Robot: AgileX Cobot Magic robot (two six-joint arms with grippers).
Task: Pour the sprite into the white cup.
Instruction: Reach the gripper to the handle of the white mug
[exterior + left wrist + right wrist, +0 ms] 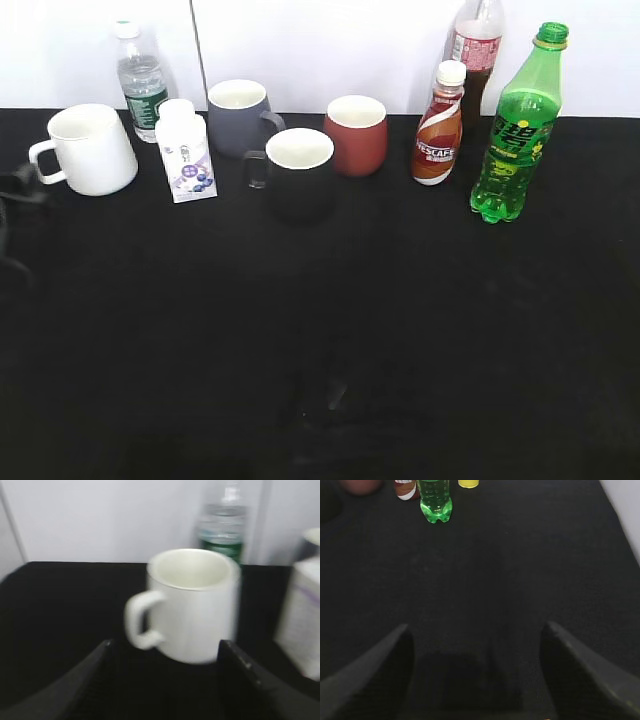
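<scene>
The sprite (518, 125) stands upright at the far right of the black table (400, 330), its long axis vertical, cap on, just to the right of the brown Nescafe bottle (439, 125). The white cup (88, 149) sits at the opposite end, far left, mouth up and handle pointing left, well apart from the bottle. In the right wrist view the right gripper (475, 680) is spread wide and holds nothing; the sprite (435, 500) lies well ahead of it and somewhat to the left of its centre line, so this arm is the nearer one for the bottle and would have to travel forward and a little left, meeting the bottle side-on across its vertical body. In the left wrist view the left gripper (165, 680) is also wide apart and empty, with the white cup (192, 605) close in front, lying in line with the gap between its dark fingers (92, 675); the view is blurred, so whether anything touches cannot be told. The clear water bottle (222, 525) stands behind the cup. Nothing has been poured yet, by the look of the capped bottle.
</scene>
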